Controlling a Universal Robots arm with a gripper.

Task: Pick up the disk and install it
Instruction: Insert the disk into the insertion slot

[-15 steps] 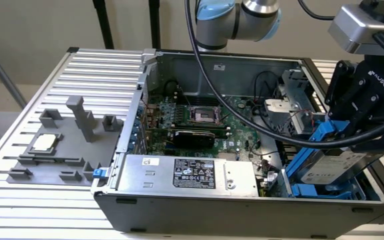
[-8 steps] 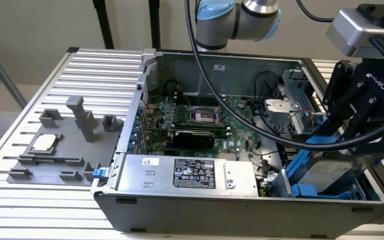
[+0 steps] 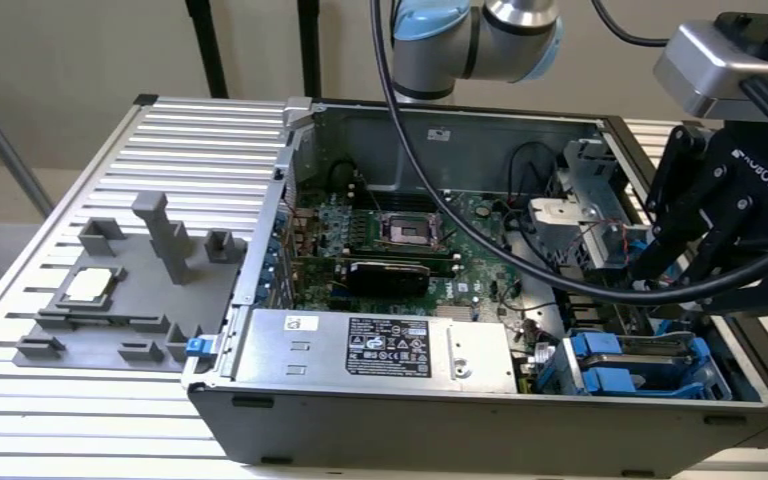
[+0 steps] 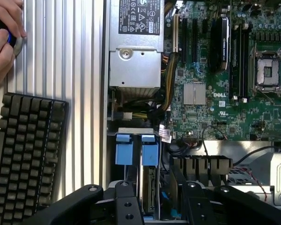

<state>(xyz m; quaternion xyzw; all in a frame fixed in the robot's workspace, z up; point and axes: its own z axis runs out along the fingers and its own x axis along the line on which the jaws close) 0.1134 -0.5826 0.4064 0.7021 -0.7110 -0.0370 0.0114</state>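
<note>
The disk [image 4: 150, 185] stands on edge in the drive bay at the corner of the open computer case [image 3: 491, 420], its blue carrier end [image 4: 150, 151] facing the power supply. In the exterior view the blue carriers [image 3: 624, 365] sit low in the bay at the right. My black gripper [image 3: 658, 275] hangs just above that bay. In the wrist view my gripper [image 4: 159, 199] is open, with its fingers [image 4: 127, 201] spread either side of the disk and a gap showing on one side.
A second blue carrier [image 4: 124, 149] sits beside the disk. The silver power supply [image 3: 371, 350] and motherboard [image 3: 398, 240] lie close by, with loose cables around the bay. A grey fixture [image 3: 104, 300] holds a small chip. A keyboard [image 4: 25, 154] and a person's hand [image 4: 2, 37] are outside the case.
</note>
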